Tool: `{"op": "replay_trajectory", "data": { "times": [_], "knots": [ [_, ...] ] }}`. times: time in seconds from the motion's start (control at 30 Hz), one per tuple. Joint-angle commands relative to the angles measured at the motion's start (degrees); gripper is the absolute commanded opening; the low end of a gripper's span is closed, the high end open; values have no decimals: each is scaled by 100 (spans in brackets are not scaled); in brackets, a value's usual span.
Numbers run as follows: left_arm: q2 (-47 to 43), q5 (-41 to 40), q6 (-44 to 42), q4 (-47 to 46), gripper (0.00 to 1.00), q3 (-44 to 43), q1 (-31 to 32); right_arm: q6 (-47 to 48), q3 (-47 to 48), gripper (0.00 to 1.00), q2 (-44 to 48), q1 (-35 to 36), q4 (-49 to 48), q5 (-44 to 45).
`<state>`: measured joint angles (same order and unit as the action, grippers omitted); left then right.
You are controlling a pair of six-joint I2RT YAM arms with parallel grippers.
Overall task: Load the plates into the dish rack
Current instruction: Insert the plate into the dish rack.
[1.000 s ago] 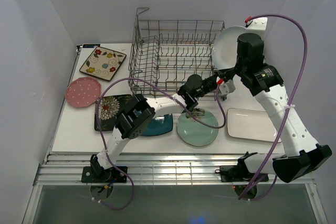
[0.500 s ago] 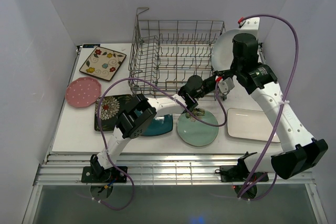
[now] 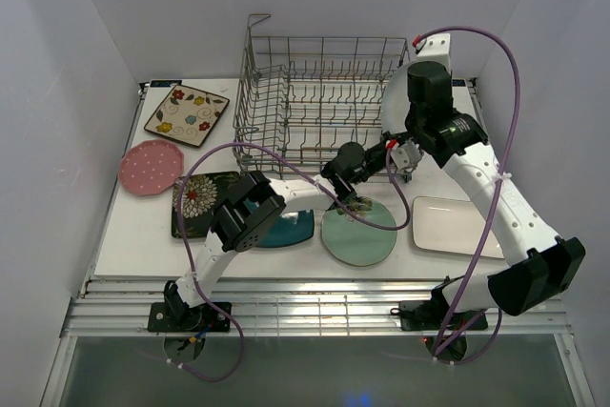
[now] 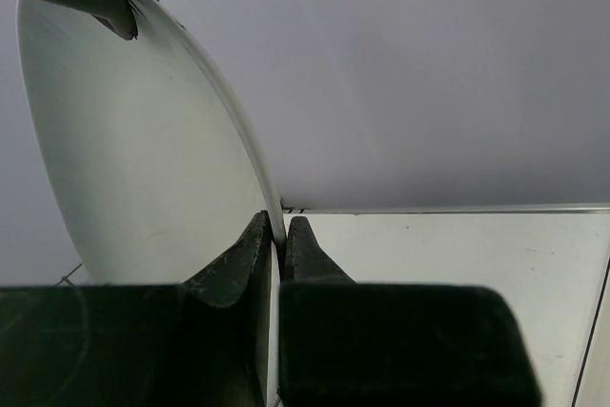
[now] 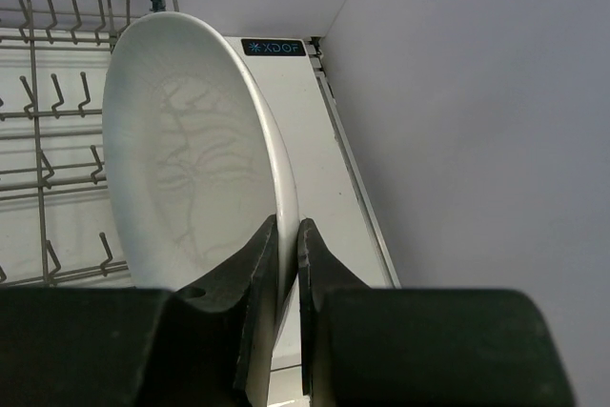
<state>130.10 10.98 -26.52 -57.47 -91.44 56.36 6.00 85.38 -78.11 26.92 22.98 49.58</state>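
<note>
Your worktop (image 3: 143,235) is walled in on three sides. The dish rack (image 3: 315,92) stands at its far edge. At the rack's right end, near the side wall, the white oval plate (image 3: 398,88) hangs on edge. Your left fingers (image 4: 307,259) and right fingers (image 5: 253,264) are clamped on its rim.

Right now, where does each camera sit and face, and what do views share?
Top external: above and behind the bases, looking down on table and dish rack; left arm, right arm show.
Left wrist: on that wrist, looking along the left claw, shut on the white oval plate.
Right wrist: likewise, the right claw shut on that plate's rim, rack at left.
Shared: all show that plate.
</note>
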Motion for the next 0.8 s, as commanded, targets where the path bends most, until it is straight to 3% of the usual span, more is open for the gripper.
{"op": "replay_trajectory", "data": {
  "times": [0.0, 0.57, 0.77],
  "knots": [
    [-46, 361, 112, 421, 0, 196, 51, -11, 180, 8, 120, 420, -1059, -651],
    [-108, 343, -125, 272, 0, 917, 60, -116, -136, 8, -21, 577, -1208, -862],
    [-108, 361, -151, 254, 8, 1058, 51, -134, -285, 8, -38, 674, -1261, -784]
  ]
}}
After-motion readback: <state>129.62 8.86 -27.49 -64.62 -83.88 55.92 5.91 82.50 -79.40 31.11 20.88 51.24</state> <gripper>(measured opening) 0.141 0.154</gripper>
